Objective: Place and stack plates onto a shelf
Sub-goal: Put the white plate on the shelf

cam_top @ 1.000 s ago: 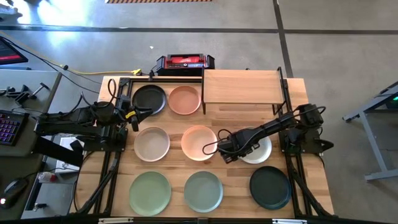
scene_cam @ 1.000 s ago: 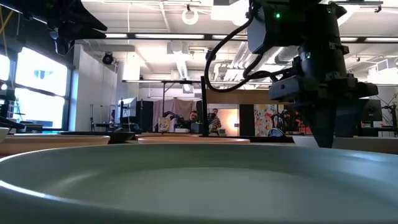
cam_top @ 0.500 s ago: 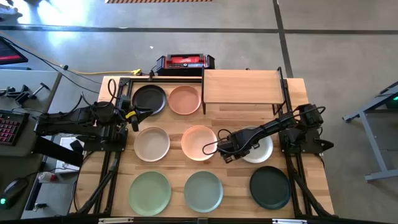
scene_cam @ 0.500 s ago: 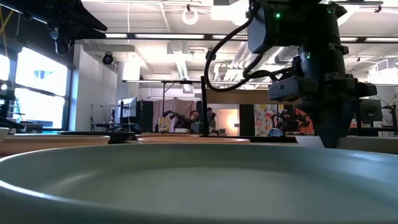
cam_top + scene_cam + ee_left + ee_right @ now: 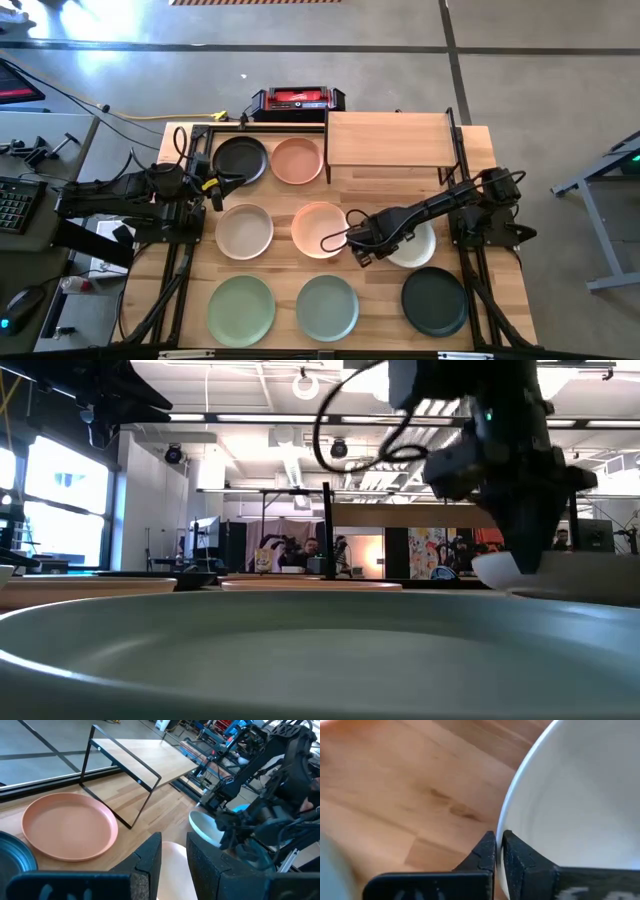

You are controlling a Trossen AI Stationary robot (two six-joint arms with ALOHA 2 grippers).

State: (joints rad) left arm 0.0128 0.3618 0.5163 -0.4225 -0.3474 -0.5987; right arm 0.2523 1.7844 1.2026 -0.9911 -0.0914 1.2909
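Note:
Several plates lie flat on the wooden table: black (image 5: 240,160), terracotta (image 5: 297,160), beige (image 5: 245,230), peach (image 5: 320,230), light green (image 5: 241,308), sage (image 5: 327,306) and dark green (image 5: 435,300). My right gripper (image 5: 378,240) is shut on the left rim of a white plate (image 5: 418,243) at mid-right. The shelf (image 5: 390,140), a light-wood board on black legs, stands bare at the far right. My left gripper (image 5: 174,865) hangs open beside the black plate, with nothing between its fingers. My right gripper pinches the white plate's left rim (image 5: 506,827), one finger inside the plate and one outside. The fingers come from above, pointing down. The held rim (image 5: 495,570) is raised off the table; the plate tilts, and its right side stays down.
A red and black case (image 5: 297,99) sits on the floor beyond the table's far edge. The sage plate (image 5: 300,650) fills the low view's foreground. Bare wood shows between the shelf and the white plate. People stand far off in the room.
My right gripper has shut on the white plate's left rim and gone up a little. That edge of the plate has come off the table while the right side has stayed down.

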